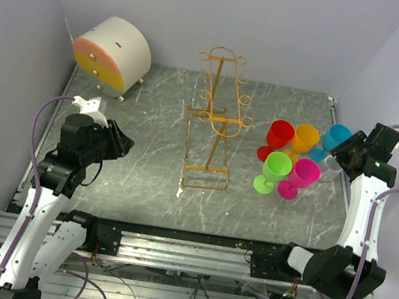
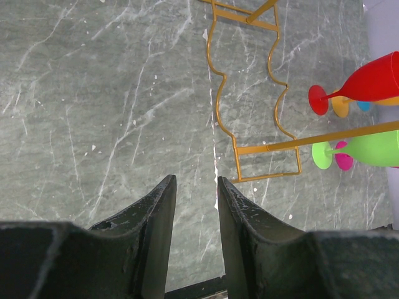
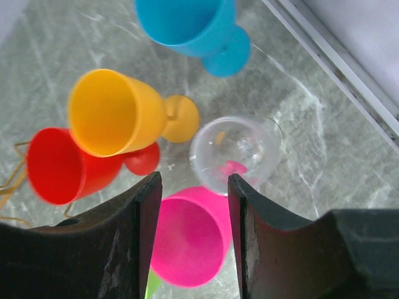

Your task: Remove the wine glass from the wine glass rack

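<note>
The golden-orange wire wine glass rack (image 1: 216, 118) stands mid-table, and no glass hangs on its arms. Its base also shows in the left wrist view (image 2: 249, 93). Several wine glasses stand together to its right: red (image 1: 279, 135), orange (image 1: 305, 138), blue (image 1: 336, 137), green (image 1: 276, 167), pink (image 1: 304, 172) and a clear one (image 1: 327, 166). My right gripper (image 1: 343, 153) hangs open and empty above the clear glass (image 3: 240, 146) and the pink glass (image 3: 187, 240). My left gripper (image 1: 121, 143) is open and empty over bare table, left of the rack.
A round cream box (image 1: 112, 52) with an orange and yellow face sits at the back left. The table's raised right edge (image 3: 336, 68) runs close beside the glasses. Walls close in the back and both sides.
</note>
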